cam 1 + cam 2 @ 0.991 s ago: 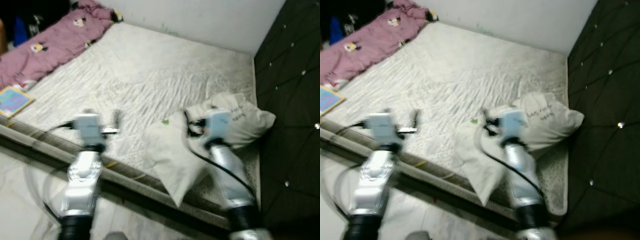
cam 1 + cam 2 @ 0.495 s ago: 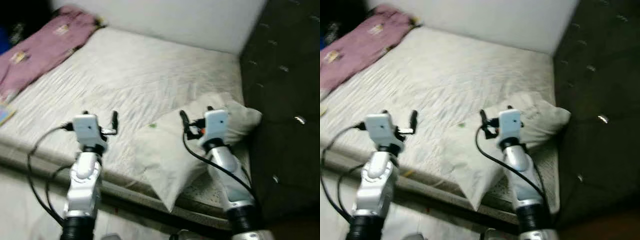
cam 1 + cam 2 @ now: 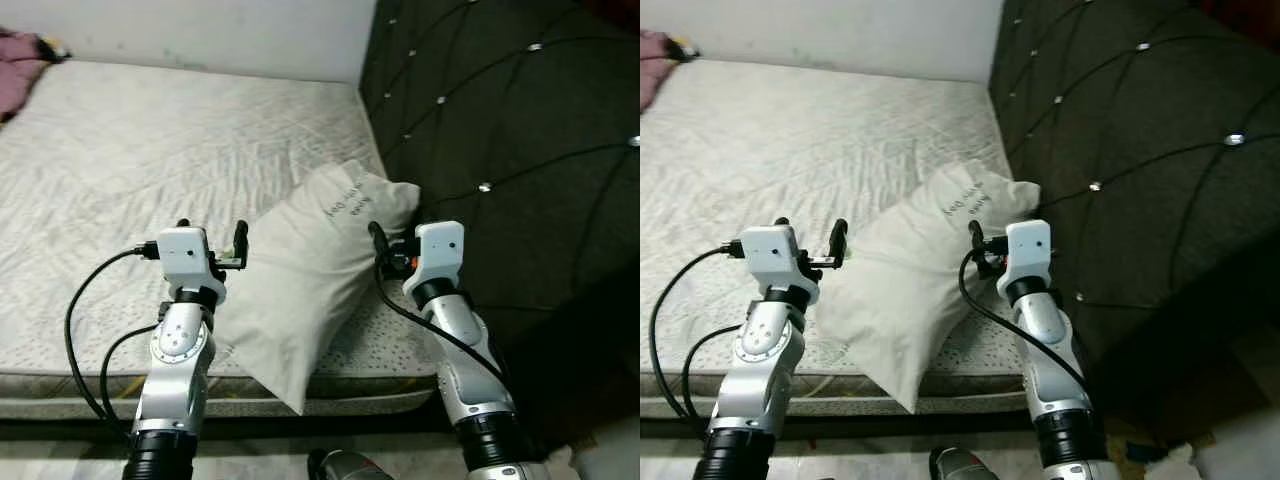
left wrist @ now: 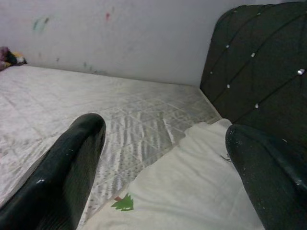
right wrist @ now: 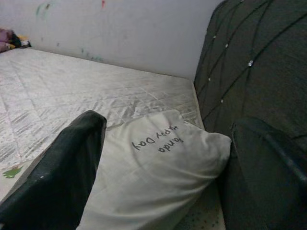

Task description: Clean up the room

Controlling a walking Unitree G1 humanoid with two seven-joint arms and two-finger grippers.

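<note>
Both jaws stand released, empty: left gripper [image 3: 212, 232] at centre left, right gripper [image 3: 392, 243] right of centre. Between them, the pillow [image 3: 300, 270] overhangs the bed [image 3: 120, 150] edge; likely light and soft, best pinched at its corners.

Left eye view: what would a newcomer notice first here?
A white pillow lies skewed at the mattress corner, one tip overhanging the edge, beside the dark tufted headboard. The left gripper and right gripper hang open on either side of it.
</note>
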